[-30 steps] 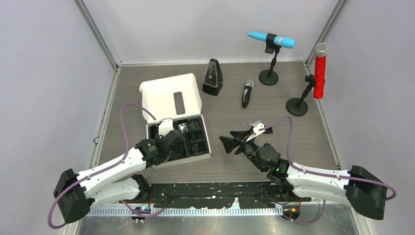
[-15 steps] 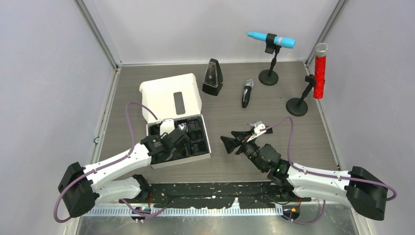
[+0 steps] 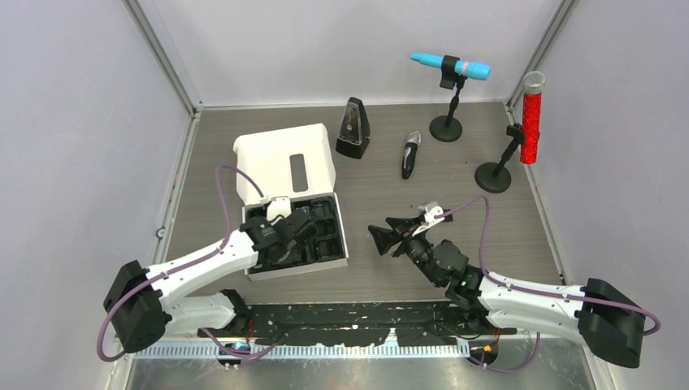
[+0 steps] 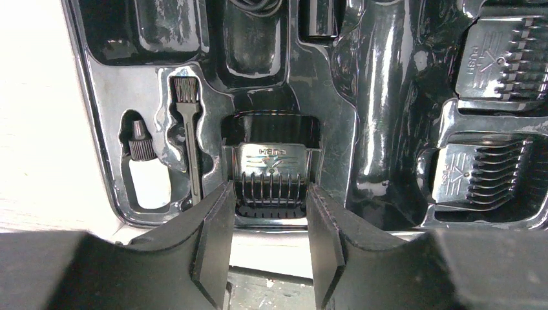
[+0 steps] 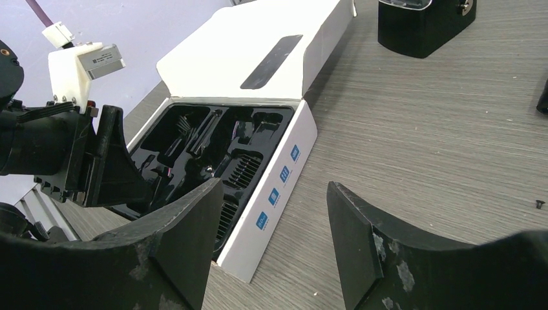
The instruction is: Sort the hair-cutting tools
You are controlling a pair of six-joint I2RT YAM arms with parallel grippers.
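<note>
While your left gripper hangs over the black tray of the open white box, its two fingers press on the sides of a black comb guard at the near end of a middle recess. The guard's lower edge shows between the fingers, and you can tell that it rests in the recess. Left of it in that wrist view, a tiny bottle and a small cleaning brush lie in their own slots. Two more comb guards fill recesses at the right, the upper one cut off by the frame edge. Something coiled at the top edge is cropped too far to name. From above, the left wrist covers most of the tray. Your right gripper hovers over the table just right of the box, jaws wide apart with nothing between them. The electric clipper lies on the table well beyond, between the metronome and the blue microphone's stand.
</note>
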